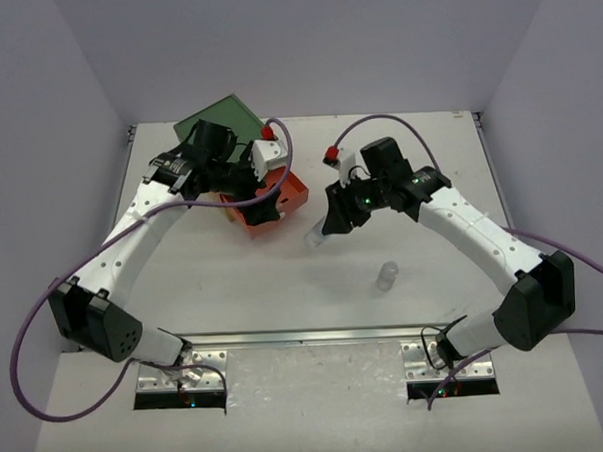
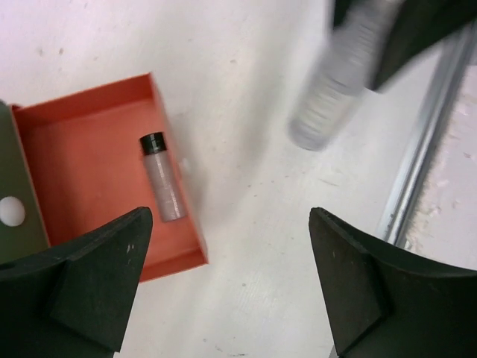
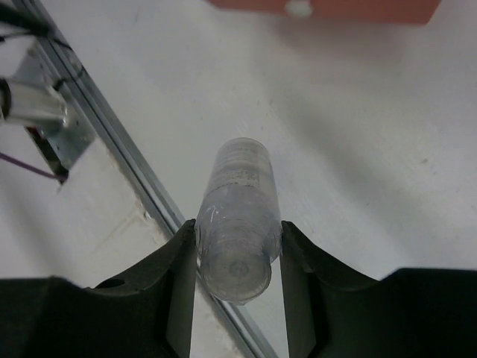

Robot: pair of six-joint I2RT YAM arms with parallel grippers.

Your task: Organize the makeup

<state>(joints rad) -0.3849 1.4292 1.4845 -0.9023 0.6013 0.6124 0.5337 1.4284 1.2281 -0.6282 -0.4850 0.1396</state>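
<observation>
White tabletop [image 1: 234,289] closed in by pale walls [image 1: 45,87] at the left, right and far sides, with a metal rail [image 1: 316,335] along the near edge. Wide bare room across the middle and near left of the surface; much tighter at the far left, crowded by a green chest [image 1: 217,120] and an orange drawer [image 1: 295,193], open at the top, right against it. Left gripper [image 2: 231,283] above the drawer's near corner, jaws wide apart, holding nothing. Inside the drawer, one dark-capped tube [image 2: 162,179] lying flat beside a side wall. Right gripper [image 3: 238,253] near the drawer front, clamped on a clear bottle [image 3: 238,216] across its body, one end toward the wrist camera. Second clear bottle [image 1: 387,275] alone on the open surface, near the right arm and well apart from the drawer. White knob [image 3: 299,7] on the orange front. Faint ringed band around the held bottle's upper part, too blurred to read as writing.
</observation>
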